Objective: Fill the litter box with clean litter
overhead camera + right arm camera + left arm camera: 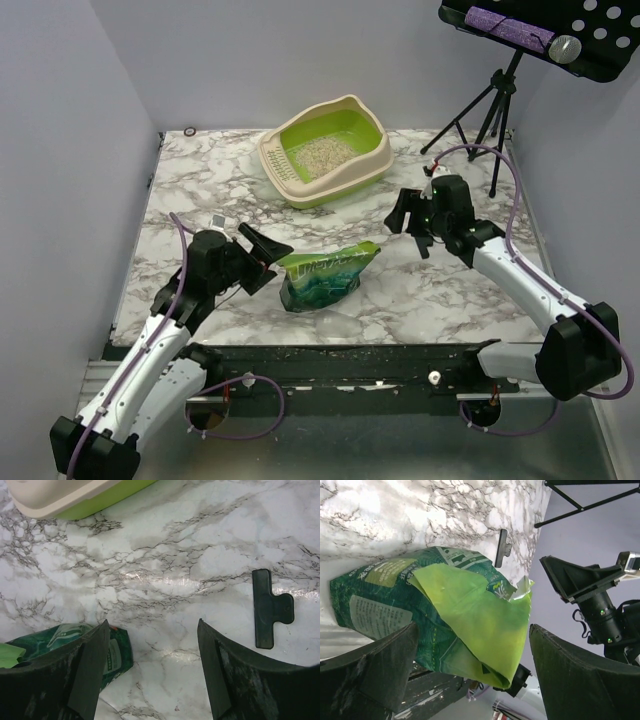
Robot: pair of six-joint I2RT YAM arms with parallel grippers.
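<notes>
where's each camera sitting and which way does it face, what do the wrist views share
Top external: above and behind the arm bases, looking down the marble table to the litter box; both arms, left gripper and right gripper show.
Left wrist: on the left arm, facing across the table at the green bag; its own fingers frame the bottom.
Right wrist: on the right arm, looking down at the table; its fingers at the bottom.
Shared: both wrist views show the bag and the black clip.
</notes>
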